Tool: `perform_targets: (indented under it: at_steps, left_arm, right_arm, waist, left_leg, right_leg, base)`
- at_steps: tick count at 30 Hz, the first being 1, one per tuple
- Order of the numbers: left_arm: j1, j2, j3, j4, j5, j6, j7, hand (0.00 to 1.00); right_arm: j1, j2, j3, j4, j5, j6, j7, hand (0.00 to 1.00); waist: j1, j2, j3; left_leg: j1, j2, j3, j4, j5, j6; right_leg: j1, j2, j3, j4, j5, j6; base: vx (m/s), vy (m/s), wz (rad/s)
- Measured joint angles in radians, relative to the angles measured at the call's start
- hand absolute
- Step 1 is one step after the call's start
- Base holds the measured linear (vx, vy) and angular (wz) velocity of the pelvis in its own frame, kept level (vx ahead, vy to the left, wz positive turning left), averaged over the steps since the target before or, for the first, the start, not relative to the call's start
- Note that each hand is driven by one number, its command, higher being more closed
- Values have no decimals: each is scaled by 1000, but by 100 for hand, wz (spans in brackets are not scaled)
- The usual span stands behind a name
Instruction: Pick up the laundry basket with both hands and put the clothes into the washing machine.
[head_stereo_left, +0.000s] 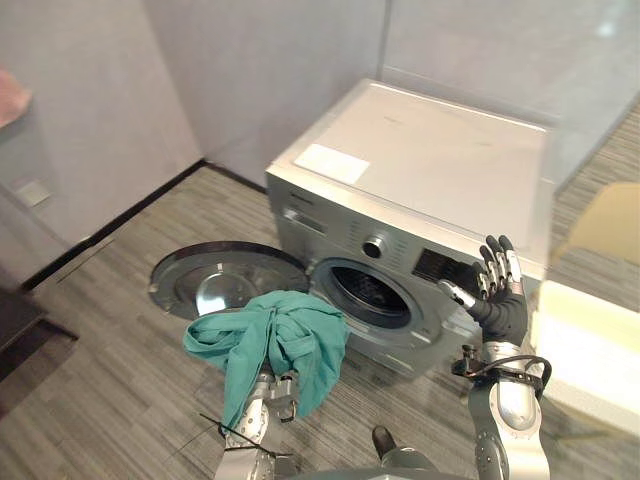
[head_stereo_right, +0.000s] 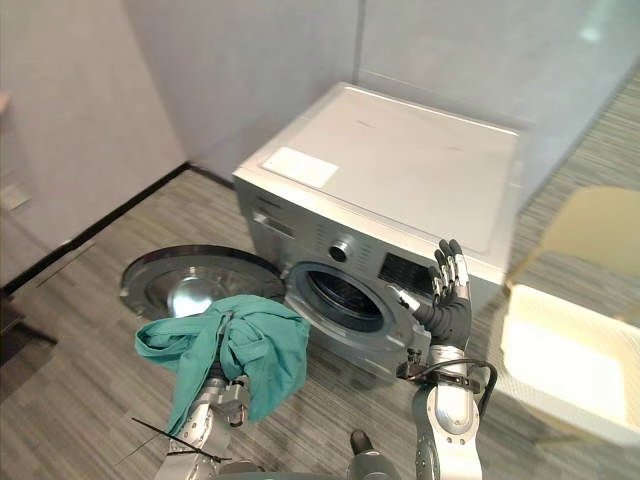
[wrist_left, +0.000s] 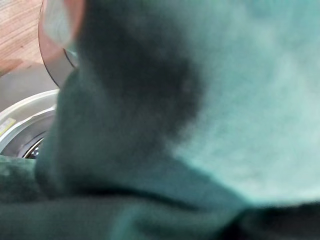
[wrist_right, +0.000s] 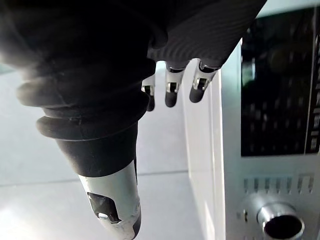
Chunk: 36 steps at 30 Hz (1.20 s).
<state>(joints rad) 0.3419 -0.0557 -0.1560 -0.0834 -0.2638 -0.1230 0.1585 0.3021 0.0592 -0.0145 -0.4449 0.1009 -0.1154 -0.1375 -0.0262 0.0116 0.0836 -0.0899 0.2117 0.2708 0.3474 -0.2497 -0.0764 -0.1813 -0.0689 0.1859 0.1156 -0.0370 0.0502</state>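
A teal cloth (head_stereo_left: 275, 345) hangs bunched over my raised left hand (head_stereo_left: 284, 386), just left of and below the round drum opening (head_stereo_left: 368, 292) of the silver washing machine (head_stereo_left: 430, 170). The cloth also covers the left wrist view (wrist_left: 200, 125), with the drum rim (wrist_left: 20, 125) at its edge. The machine's round door (head_stereo_left: 215, 280) is swung wide open to the left. My right hand (head_stereo_left: 497, 295) is held up, open and holding nothing, in front of the machine's dark control panel (wrist_right: 277, 85), close to its right corner. A white basket (head_stereo_right: 570, 370) stands on a beige chair to the right.
Grey walls meet behind the machine. The chair's pale beige back (head_stereo_left: 610, 225) sits behind the basket. The machine's control knob (head_stereo_left: 375, 245) is above the drum opening. Grey plank floor (head_stereo_left: 120, 350) lies open to the left of the door.
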Motion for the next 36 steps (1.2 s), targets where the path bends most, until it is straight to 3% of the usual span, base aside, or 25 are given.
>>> perform_targets:
  at_steps: [1, 2, 3, 5, 7, 10, 12, 13, 14, 16, 20, 24, 28, 36]
  left_arm:
    - [-2, 0, 25, 3, -2, 0, 3, 100]
    - [-8, 0, 54, 12, -2, 0, 8, 100]
    - [-9, -1, 93, 21, -12, 2, 25, 100]
    - [-16, -14, 146, 43, -32, 3, 43, 100]
    - [-17, -17, 177, 45, -40, 4, 54, 100]
    - [-15, -20, 243, 45, -40, 6, 70, 100]
    - [-15, -20, 288, 46, -40, 8, 88, 100]
    - [-16, -19, 309, 46, -40, 9, 97, 100]
    - [-16, -19, 313, 46, -40, 8, 106, 100]
    - [-16, -20, 314, 45, -40, 5, 107, 100]
    - [-15, -20, 337, 44, -41, 4, 110, 100]
    - [-10, -21, 351, 45, -49, 5, 110, 100]
    - [-9, -21, 354, 45, -52, 4, 105, 100]
    - [12, -24, 343, 45, -58, 4, 101, 100]
  right_arm:
    - [-1, 3, 9, 0, -19, 3, -4, 0]
    - [-2, 1, 13, 1, -34, 8, -8, 0]
    - [-1, 1, 6, 1, -46, 9, -16, 0]
    - [-20, -13, -31, 1, -80, 9, -28, 0]
    - [-25, -21, -72, 2, -104, 8, -42, 0]
    - [-33, -41, -109, 15, -110, 14, -63, 0]
    - [-43, -40, -108, 38, -107, 19, -67, 0]
    - [-40, -37, -107, 37, -105, 22, -71, 0]
    - [-41, -34, -117, 37, -101, 21, -78, 0]
    - [-41, -35, -133, 39, -98, 21, -78, 0]
    - [-38, 2, -133, 73, -40, 18, -77, 0]
    - [-39, 3, -114, 88, 58, 3, -68, 0]
    - [-41, 3, -106, 112, 98, -15, -51, 0]
    - [-41, 3, -84, 120, 86, -31, -33, 0]
  waist:
    - [1, 12, 8]
    - [10, 2, 13]
    - [13, -11, 15]
    - [10, 1, 15]
    - [0, 16, 15]
    - [11, 54, 25]
    - [12, 59, 28]
    - [11, 51, 32]
    - [14, 50, 29]
    - [13, 64, 25]
    - [15, 52, 20]
    - [25, 51, 20]
    - [43, 47, 17]
    - [43, 29, 15]
  left_leg:
    - [9, 22, 47, -8, -3, 6]
    - [36, 33, 93, -19, -3, 5]
    - [77, 39, 147, -26, -7, -1]
    - [105, 66, 185, -4, -28, -35]
    - [123, 87, 204, -21, -31, -43]
    - [160, 139, 254, -6, -17, -59]
    - [138, 174, 185, 104, -2, -29]
    - [92, 163, 68, 168, -11, 4]
    - [77, 125, -2, 140, -34, 6]
    - [69, 86, -16, 19, -10, 14]
    - [124, 52, 15, -97, 1, -20]
    - [157, 14, 10, -113, 2, -20]
    - [181, -7, 8, -140, 2, -20]
    - [186, -17, 21, -157, 1, -19]
  right_leg:
    - [-42, -40, -144, 57, -6, -9]
    - [-74, -77, -288, 145, -17, -26]
    - [-63, -115, -453, 249, -51, -73]
    - [-43, -115, -538, 255, -57, -71]
    - [-43, -64, -511, 210, -40, -47]
    - [-52, 20, -449, 177, -40, -52]
    - [-29, 59, -400, 149, -19, -72]
    - [8, 66, -383, 103, -1, -80]
    - [31, 67, -374, 62, 18, -77]
    - [50, 77, -371, 21, 37, -66]
    - [87, 71, -351, -83, 91, -30]
    - [153, 48, -351, -164, 128, -7]
    - [179, 33, -352, -190, 139, 6]
    - [188, 30, -343, -213, 162, 5]
  base:
    - [-176, -85, -152]
    - [-41, -138, -142]
    - [6, -132, -122]
    - [41, -83, -91]
    - [101, -86, -78]
    - [160, -105, -91]
    - [179, -111, -83]
    - [171, -75, -51]
    - [178, -46, -36]
    - [134, 44, -26]
    - [77, 99, -11]
    - [33, 108, 6]
    - [-8, 58, 5]
    - [-4, 2, 0]
